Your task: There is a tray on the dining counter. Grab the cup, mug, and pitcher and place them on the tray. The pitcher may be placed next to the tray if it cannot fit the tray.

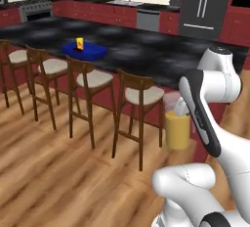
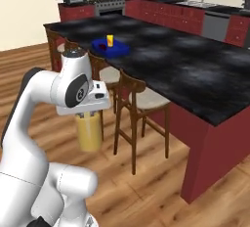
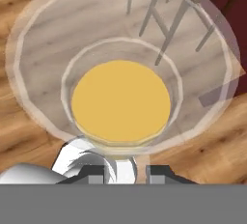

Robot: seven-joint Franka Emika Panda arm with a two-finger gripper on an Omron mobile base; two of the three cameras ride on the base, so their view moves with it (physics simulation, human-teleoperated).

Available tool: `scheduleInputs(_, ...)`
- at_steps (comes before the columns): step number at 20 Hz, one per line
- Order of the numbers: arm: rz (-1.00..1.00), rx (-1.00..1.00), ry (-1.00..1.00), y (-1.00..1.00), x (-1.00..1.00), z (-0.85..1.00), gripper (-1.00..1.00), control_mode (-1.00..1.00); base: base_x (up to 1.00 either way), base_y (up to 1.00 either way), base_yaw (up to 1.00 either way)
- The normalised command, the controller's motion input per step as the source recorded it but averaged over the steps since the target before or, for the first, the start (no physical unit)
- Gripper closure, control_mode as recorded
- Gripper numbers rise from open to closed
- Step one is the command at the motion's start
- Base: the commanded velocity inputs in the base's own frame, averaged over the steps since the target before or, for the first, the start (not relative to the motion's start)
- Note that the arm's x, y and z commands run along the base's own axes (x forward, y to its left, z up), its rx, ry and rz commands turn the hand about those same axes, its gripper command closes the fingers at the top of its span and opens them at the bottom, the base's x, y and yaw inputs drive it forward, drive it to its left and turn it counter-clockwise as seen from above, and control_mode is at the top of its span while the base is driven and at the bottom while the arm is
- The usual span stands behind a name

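The clear pitcher [image 1: 177, 131] of orange liquid hangs over the wooden floor beside the dining counter [image 1: 146, 55], below my hand. In the hand view I look straight down into the pitcher [image 3: 120, 101], and my gripper [image 3: 126, 172] is shut on its handle. The blue tray [image 1: 93, 51] lies on the counter's far left part. The yellow cup [image 1: 80, 43] stands upright in it. In the right base view the tray [image 2: 117, 51] also holds the cup [image 2: 110, 40] and a low dark red mug [image 2: 101, 47].
Wooden chairs [image 1: 139, 99] line the counter's front, the nearest one close to the pitcher. Its right end [image 2: 215, 143] drops to a dark red base. A back counter with a sink [image 1: 124, 2], a fridge [image 1: 205, 6] and a stove [image 2: 110, 5] stand behind.
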Motion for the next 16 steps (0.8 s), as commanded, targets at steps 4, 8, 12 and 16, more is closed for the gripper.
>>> scheduleInputs(4,0.0,0.0,0.0,0.0,0.0,0.0,1.0,1.0,0.67,1.0,-0.48)
scheduleInputs(8,0.0,0.0,0.0,0.0,0.0,0.0,1.0,1.0,0.64,1.0,-0.48)
scheduleInputs(12,0.0,0.0,0.0,0.0,0.0,0.0,1.0,1.0,0.5,1.0,-0.5)
scheduleInputs(16,0.0,0.0,0.0,0.0,0.0,0.0,1.0,1.0,0.38,1.0,-0.5)
